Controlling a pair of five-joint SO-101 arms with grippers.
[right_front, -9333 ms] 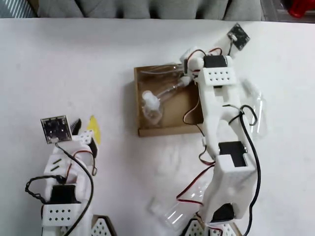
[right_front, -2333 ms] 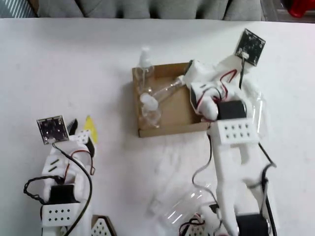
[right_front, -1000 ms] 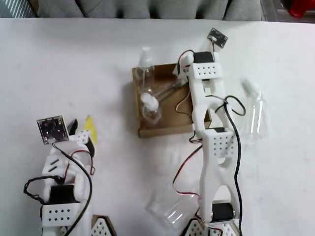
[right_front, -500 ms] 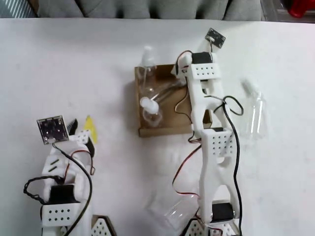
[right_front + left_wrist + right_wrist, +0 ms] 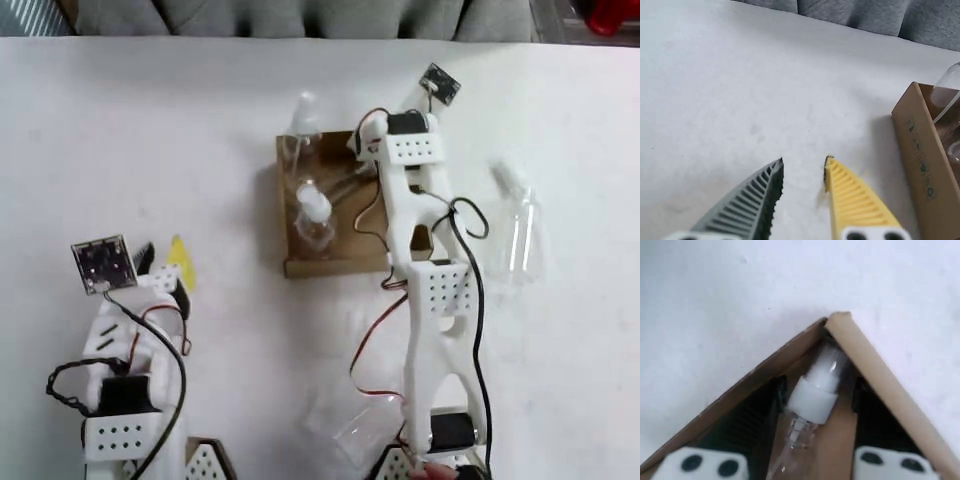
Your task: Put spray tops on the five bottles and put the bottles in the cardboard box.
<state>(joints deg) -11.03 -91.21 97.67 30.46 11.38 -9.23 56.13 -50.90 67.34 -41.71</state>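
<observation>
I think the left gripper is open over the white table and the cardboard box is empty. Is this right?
Not the box: in the high view the cardboard box holds bottles with spray tops. The left gripper is open over the white table, as you say.

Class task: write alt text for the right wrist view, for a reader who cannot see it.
A white spray top on a clear bottle sits between the right gripper's open fingers, pointing into a corner of the cardboard box. White table lies beyond the box walls.
</observation>
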